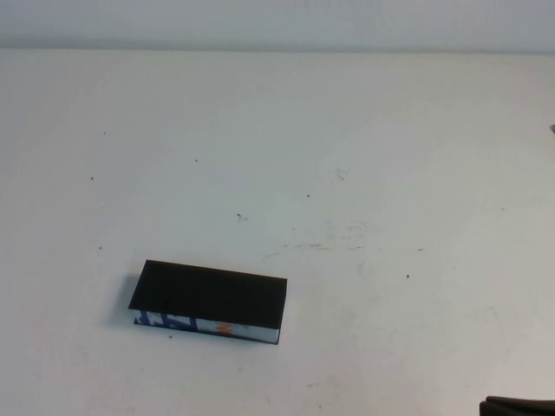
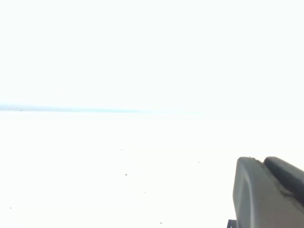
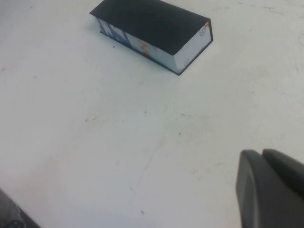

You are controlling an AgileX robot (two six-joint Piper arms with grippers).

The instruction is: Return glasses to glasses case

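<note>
One object of the task shows on the white table [image 1: 373, 156]: the glasses case [image 1: 208, 302], lid down flat, white printed strip along its long side. No glasses appear in any view, so whether they sit inside it or lie off-frame cannot be told. Judged by its look, the case is a stiff, light box with smooth faces that could slip under a pinch; its lid is probably best lifted at the long free edge above the printed strip, while a hold across the narrow width would suit carrying it. The glasses, if they turn up, would likely be fragile at lenses and hinges and best taken by the bridge or a temple. The right gripper [image 3: 273, 190] has its jaws clenched on nothing; the case lies well ahead of them and off to one side, not touching. The left gripper [image 2: 270, 192] hangs over bare table, its jaws pressed together and empty, the case ahead and below, mostly hidden behind them.
</note>
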